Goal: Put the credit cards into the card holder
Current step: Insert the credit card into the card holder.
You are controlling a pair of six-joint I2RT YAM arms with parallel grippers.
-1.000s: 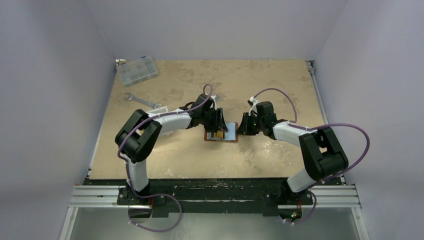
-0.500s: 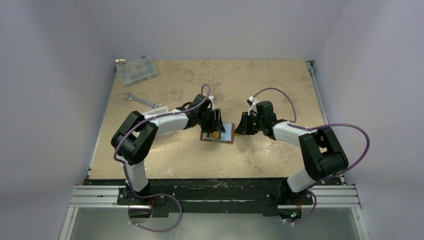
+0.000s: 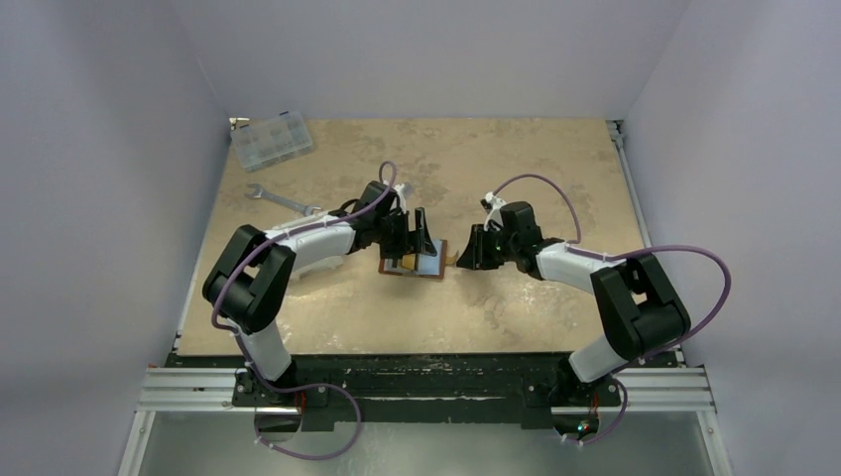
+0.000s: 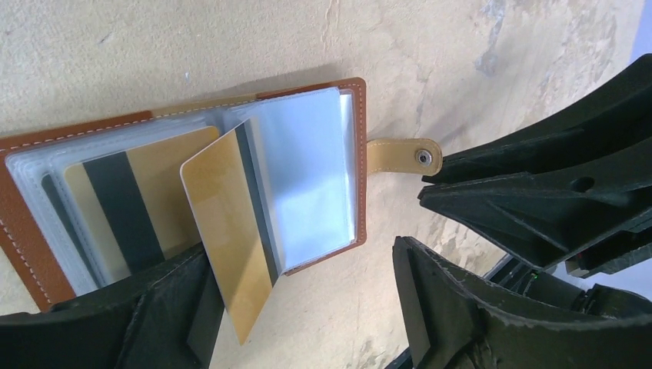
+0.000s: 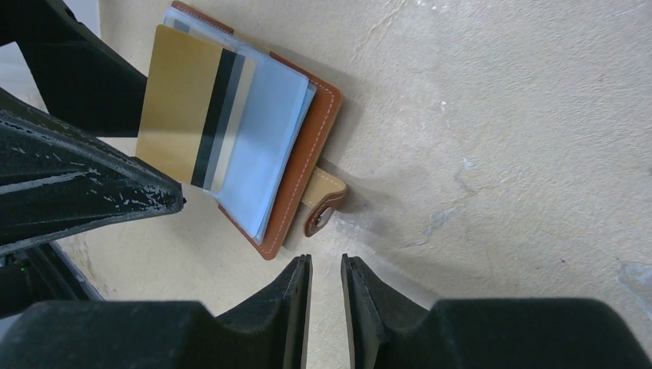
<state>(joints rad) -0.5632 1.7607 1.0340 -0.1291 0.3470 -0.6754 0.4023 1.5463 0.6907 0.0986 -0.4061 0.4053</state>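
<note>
My left pincer (image 4: 300,257), jaws wide, holding nothing; gold plastic card (image 4: 227,238) wants pressing sideways toward three o'clock into brown leather card holder (image 4: 359,154).

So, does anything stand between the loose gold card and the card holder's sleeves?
Nothing visible does. The gold card leans tilted against the clear sleeves of the open card holder, by one jaw of the open left gripper.
</note>
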